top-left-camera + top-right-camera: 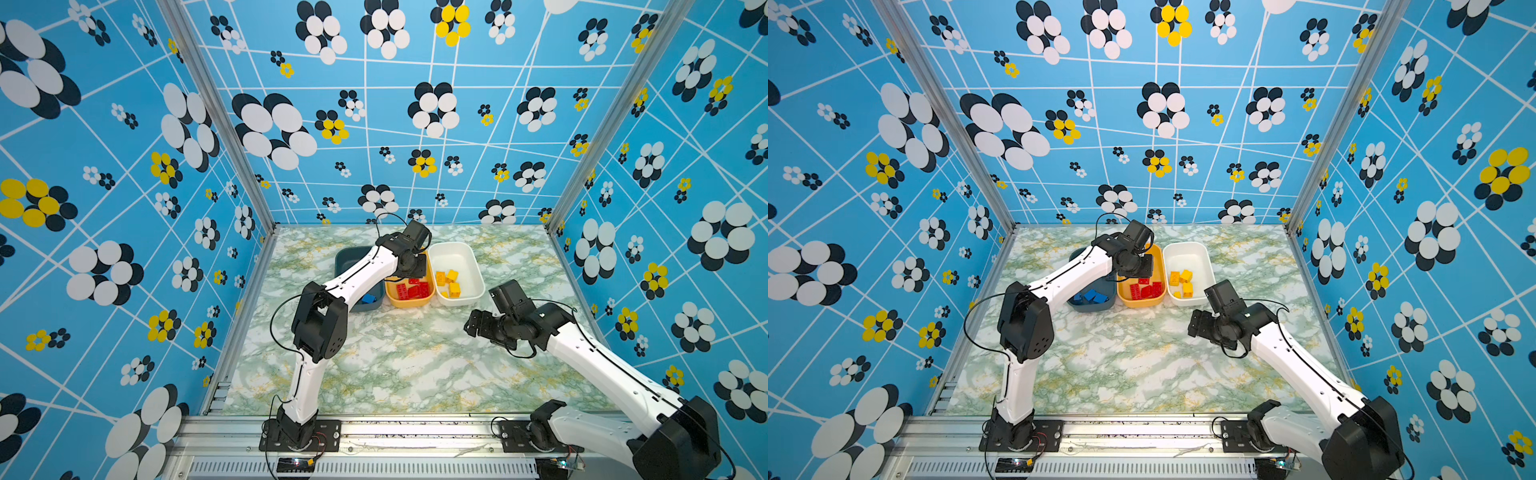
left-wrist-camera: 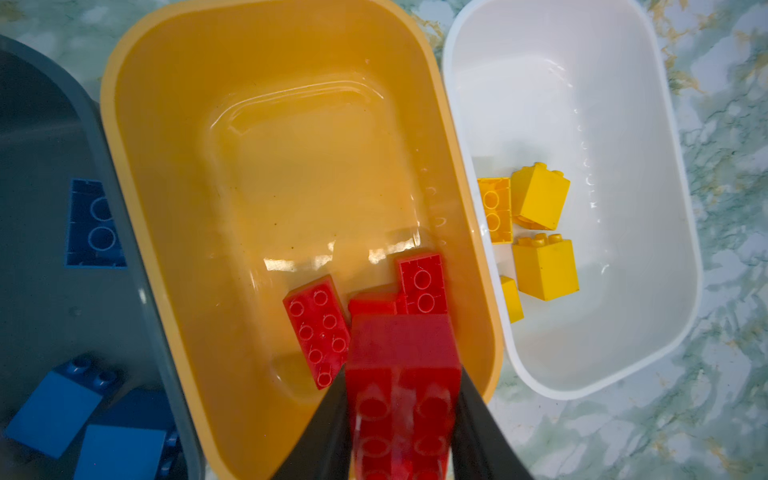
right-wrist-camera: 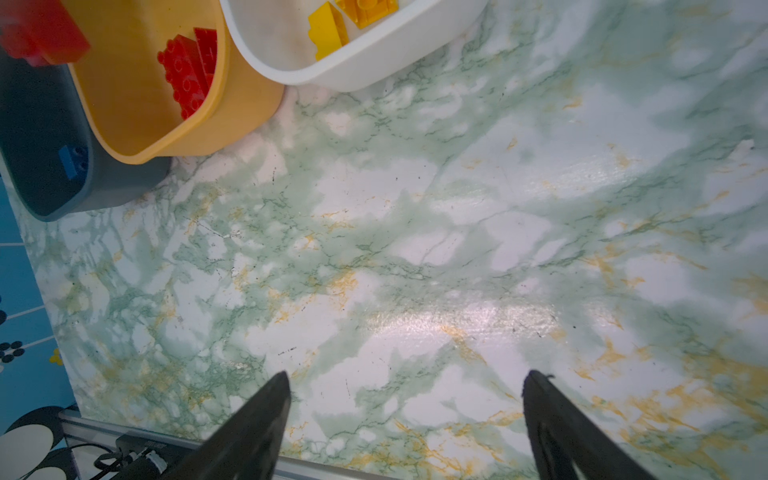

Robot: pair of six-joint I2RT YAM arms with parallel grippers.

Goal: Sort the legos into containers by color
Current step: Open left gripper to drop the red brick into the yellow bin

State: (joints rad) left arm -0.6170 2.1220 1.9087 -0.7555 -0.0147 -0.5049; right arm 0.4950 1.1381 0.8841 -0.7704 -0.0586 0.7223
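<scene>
I see a glossy orange-yellow plastic tub (image 2: pixel 166 187), beside it a smooth white plastic tub (image 2: pixel 623 299), shiny red plastic brick (image 2: pixel 403 353), faintly glossy marble-print tabletop (image 3: pixel 415 208)

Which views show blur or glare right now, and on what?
Left wrist: the gripped red brick sits close to the lens and looks soft, and glare streaks cross the floor of the orange-yellow tub. Right wrist: there is a bright patch of sheen on the marble table, and elsewhere it is fairly sharp. In both top views: lighting is even, and the aluminium posts splay outward from the wide lens.
</scene>
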